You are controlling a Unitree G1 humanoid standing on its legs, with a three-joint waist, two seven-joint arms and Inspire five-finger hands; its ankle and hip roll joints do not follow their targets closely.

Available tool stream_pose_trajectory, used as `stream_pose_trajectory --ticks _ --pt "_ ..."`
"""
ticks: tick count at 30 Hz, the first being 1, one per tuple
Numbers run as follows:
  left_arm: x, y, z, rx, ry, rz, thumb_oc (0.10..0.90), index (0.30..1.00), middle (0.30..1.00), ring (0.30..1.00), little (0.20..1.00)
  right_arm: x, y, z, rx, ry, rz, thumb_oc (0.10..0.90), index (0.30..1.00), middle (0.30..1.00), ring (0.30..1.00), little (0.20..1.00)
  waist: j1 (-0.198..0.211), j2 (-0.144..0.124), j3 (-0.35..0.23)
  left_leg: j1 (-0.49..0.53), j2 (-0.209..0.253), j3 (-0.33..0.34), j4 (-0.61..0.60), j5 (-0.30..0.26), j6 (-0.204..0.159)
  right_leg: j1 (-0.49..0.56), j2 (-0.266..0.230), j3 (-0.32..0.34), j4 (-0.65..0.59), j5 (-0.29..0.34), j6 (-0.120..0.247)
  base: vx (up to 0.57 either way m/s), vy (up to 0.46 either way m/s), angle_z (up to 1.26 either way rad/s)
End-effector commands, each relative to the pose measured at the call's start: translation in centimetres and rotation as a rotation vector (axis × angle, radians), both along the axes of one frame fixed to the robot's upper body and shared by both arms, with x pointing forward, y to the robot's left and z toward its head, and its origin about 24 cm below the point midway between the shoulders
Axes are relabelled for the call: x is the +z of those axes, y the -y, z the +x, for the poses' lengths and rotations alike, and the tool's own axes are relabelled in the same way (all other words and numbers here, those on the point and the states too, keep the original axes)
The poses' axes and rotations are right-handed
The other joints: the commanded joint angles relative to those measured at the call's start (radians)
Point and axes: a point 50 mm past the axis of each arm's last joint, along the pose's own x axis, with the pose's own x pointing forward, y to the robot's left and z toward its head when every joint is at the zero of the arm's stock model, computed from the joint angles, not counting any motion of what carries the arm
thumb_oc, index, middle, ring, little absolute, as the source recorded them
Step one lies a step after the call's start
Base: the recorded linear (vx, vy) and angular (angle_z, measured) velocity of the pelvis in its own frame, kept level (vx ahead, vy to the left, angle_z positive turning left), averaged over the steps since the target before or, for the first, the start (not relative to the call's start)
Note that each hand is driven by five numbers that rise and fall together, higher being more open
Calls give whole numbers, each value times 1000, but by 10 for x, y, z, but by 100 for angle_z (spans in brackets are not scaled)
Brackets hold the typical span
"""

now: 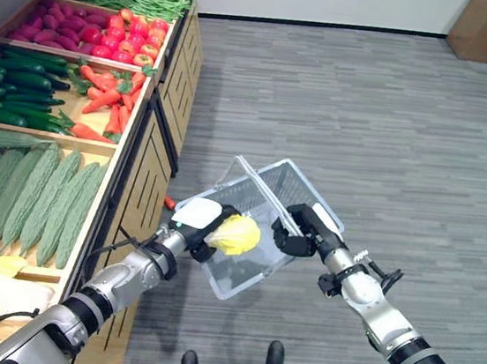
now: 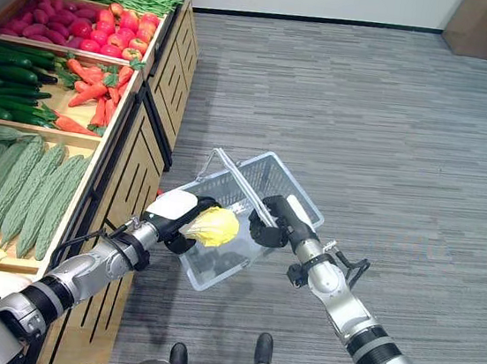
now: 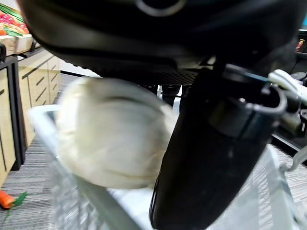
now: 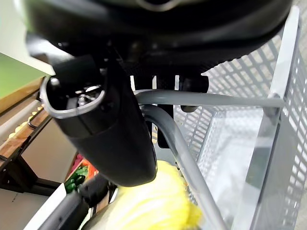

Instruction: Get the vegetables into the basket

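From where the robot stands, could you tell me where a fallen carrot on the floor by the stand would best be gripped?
Probably at the orange body just below the green top, coming from above. The carrot lies flat on the floor beside the stand, its length exposed. Both hands are busy: the left hand is letting go of a cabbage over the basket, and the right hand holds its handle.

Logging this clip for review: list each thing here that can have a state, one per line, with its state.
basket: held up off the floor by its handle, tilted, no vegetables lying in it yet
cabbage: being released, over the basket's rim
left hand: opening, letting go of the cabbage
right hand: shut on the basket's handle
carrot: lying on the floor by the stand
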Motion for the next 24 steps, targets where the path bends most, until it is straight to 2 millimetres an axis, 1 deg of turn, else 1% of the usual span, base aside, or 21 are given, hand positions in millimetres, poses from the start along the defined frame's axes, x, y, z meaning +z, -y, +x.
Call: stream_pose_trajectory --ticks 1,3,5,8,12,15,18,19,20,22,23,24 --pt "38 11 28 -26 190 -44 900 1000 1000 1000 1000 74 -41 11 146 335 282 400 300 300 300 300 -5 -18 -106 -30 47 -73 1 -30 -71 81 -73 -41 6 -100 112 0 0 0" --pt "37 14 27 -40 185 -45 900 1000 1000 1000 1000 74 -43 10 151 331 288 400 300 300 300 300 -6 -17 -107 -30 47 -72 1 -29 -71 81 -72 -42 6 -101 112 0 0 0" --pt "34 23 24 -74 172 -48 900 1000 1000 1000 1000 70 -45 8 157 315 303 400 300 300 300 300 -11 -15 -105 -28 48 -72 1 -29 -71 81 -70 -40 6 -101 112 0 0 0" --pt "32 29 21 -105 162 -40 900 1000 1000 1000 1000 69 -45 7 155 310 307 400 300 300 300 300 -13 -13 -105 -28 47 -71 1 -29 -70 81 -70 -38 6 -101 112 0 0 0" --pt "30 30 19 -111 159 -50 900 1000 1000 1000 1000 64 -42 6 137 301 278 400 300 300 300 300 -13 -13 -104 -29 47 -70 1 -29 -70 79 -70 -37 6 -101 112 0 0 0" --pt "26 25 12 -54 124 -151 900 1000 1000 1000 1000 51 -28 5 55 282 222 400 300 300 300 300 -9 -14 -102 -28 45 -72 1 -28 -69 81 -71 -39 6 -100 111 0 0 0" --pt "20 17 -3 19 21 -353 900 1000 1000 1000 1000 34 -8 1 -62 247 167 400 300 300 300 300 -3 -14 -100 -29 45 -78 1 -27 -68 84 -73 -43 6 -99 109 0 0 0" --pt "20 16 -3 20 21 -353 900 1000 1000 1000 1000 34 -8 1 -62 247 167 400 300 300 300 300 -4 -14 -101 -29 45 -78 1 -27 -68 84 -73 -43 6 -99 109 0 0 0" --pt "14 9 -14 54 -57 -452 900 1000 1000 1000 1000 26 6 -2 -127 234 126 400 300 300 300 300 2 -13 -100 -30 44 -85 1 -25 -67 86 -72 -46 6 -100 107 15 -24 5" --pt "5 -4 -31 121 -161 -589 900 1000 1000 1000 1000 15 28 -7 -224 214 51 400 300 300 300 300 13 -10 -94 -33 47 -93 1 -21 -67 88 -69 -52 6 -101 105 9 -16 2" --pt "5 -5 -31 122 -165 -590 900 1000 1000 1000 1000 14 27 -8 -224 212 51 400 300 300 300 300 12 -10 -96 -33 48 -93 1 -22 -67 89 -69 -52 6 -101 104 0 0 0" --pt "2 -10 -36 150 -183 -628 900 1000 1000 1000 1000 11 34 -10 -252 206 32 400 300 300 300 300 16 -9 -93 -34 48 -97 1 -20 -67 90 -67 -54 6 -102 103 10 -35 4"
